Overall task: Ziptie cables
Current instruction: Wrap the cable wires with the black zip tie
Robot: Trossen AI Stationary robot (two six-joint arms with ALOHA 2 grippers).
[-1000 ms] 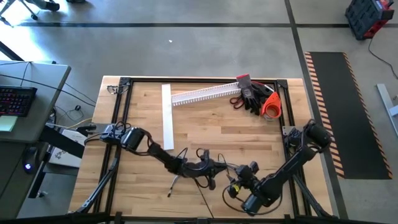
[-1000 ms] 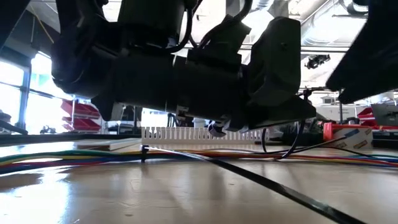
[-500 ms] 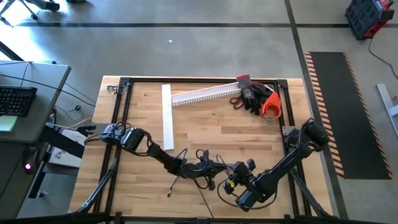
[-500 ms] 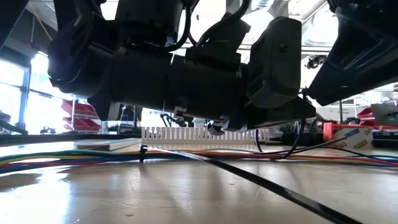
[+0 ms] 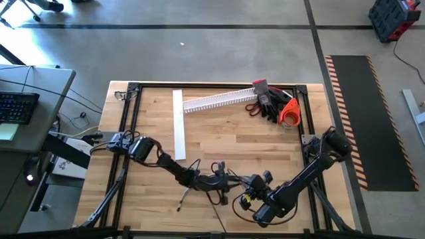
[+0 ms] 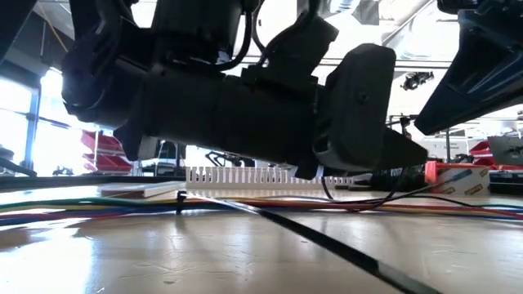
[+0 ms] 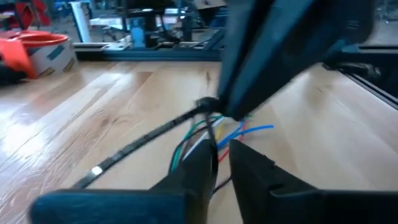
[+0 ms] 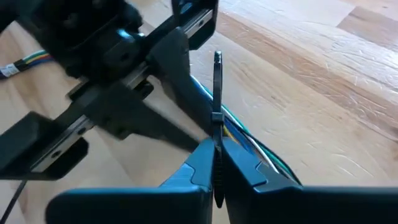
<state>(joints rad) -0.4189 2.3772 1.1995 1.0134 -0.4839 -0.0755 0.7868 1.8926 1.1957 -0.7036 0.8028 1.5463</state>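
Meeting low in the high frame, just right of centre: left claw [image 5: 229, 180] and right claw [image 5: 247, 193], nearly touching over the cables [image 5: 216, 174]. Right claw now closed, pinching an upright ziptie [image 8: 216, 118] between its fingers, having stood wide a second ago and slid leftward toward the bundle. Left claw showing a narrow gap between its fingers [image 7: 198, 163], parting slightly after being clamped; whether gripping the coloured wires running between them, cannot tell. Cables lying on the surface [image 5: 226, 139] at lower centre, trailing left. Another ziptie [image 6: 327, 245] stretching diagonally across the low view. Judging from this: strap tail secured, tightening around the bundle likely coming next, bundle possibly slipping as the left grip eases.
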